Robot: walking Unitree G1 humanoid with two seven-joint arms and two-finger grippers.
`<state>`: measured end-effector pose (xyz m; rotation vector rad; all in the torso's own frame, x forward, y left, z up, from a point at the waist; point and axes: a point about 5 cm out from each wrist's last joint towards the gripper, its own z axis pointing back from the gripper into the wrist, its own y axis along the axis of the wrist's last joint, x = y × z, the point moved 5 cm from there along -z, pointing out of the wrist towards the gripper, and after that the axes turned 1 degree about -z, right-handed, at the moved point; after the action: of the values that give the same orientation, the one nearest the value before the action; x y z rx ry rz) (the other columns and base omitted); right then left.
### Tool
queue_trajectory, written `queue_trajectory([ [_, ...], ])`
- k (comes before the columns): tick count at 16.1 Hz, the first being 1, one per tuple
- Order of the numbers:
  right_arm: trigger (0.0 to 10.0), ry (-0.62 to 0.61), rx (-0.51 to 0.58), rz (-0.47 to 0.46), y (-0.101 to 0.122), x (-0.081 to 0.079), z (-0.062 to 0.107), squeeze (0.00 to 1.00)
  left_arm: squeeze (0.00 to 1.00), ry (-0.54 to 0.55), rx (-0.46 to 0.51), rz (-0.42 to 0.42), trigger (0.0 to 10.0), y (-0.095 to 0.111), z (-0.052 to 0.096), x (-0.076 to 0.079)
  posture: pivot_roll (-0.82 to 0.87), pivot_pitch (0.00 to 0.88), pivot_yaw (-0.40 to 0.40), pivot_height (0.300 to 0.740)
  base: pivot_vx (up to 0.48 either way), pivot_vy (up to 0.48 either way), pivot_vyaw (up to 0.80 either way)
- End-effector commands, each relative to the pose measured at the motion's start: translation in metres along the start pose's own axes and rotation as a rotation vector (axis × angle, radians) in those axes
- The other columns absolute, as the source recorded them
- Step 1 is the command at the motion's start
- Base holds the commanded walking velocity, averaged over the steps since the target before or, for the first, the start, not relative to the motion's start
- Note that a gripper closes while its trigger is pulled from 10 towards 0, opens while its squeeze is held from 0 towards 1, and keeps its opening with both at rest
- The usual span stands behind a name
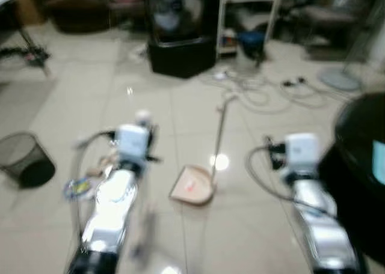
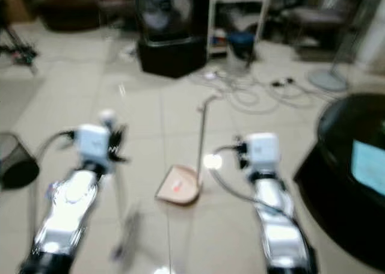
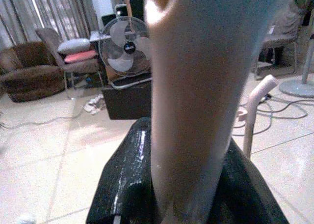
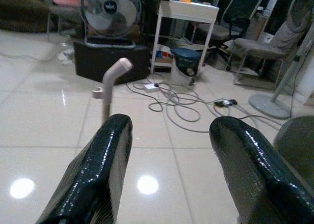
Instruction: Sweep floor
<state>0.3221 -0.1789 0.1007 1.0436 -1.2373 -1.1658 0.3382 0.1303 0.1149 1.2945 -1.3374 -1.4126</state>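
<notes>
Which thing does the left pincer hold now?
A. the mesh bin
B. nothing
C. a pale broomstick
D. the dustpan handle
C: in the left wrist view the black fingers of the left pincer close around a pale broomstick, while the dustpan stands apart on the floor.

A dustpan stands on the floor between the two arms, its handle upright. A bin sits at the left. Behind the dustpan lie cables; farther back stands a fan on a box.
</notes>
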Motion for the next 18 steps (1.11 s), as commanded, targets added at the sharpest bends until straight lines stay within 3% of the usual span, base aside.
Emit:
queue_trajectory([
  [1,10.0,0.022,0.009,-0.021,0.003,-0.009,-0.001,0.00,0.00,0.016,0.052,-0.011,10.0,0.014,-0.003,-0.008,-0.15,0.000,0.017,0.740,0.412,0.000,0.00],
  [13,10.0,0.050,0.010,-0.011,-0.005,-0.007,-0.003,0.00,0.00,0.048,0.048,0.020,10.0,0.011,0.004,-0.010,-0.12,0.000,-0.013,0.740,0.420,0.000,0.00],
  [15,10.0,0.098,-0.016,-0.022,-0.011,-0.010,-0.002,0.00,0.00,0.047,0.047,0.020,10.0,0.011,0.005,-0.009,-0.12,0.000,-0.009,0.740,0.424,0.000,0.00],
  [16,10.0,0.117,-0.016,0.024,-0.013,-0.012,-0.001,0.00,0.00,0.045,0.047,0.020,10.0,0.011,0.005,-0.009,-0.12,0.000,-0.009,0.740,0.416,0.000,0.00],
  [18,10.0,0.133,-0.060,-0.009,-0.027,-0.016,0.004,0.00,0.00,0.045,0.045,0.014,10.0,0.011,0.005,-0.012,-0.12,0.000,-0.004,0.740,0.422,0.000,0.68],
])
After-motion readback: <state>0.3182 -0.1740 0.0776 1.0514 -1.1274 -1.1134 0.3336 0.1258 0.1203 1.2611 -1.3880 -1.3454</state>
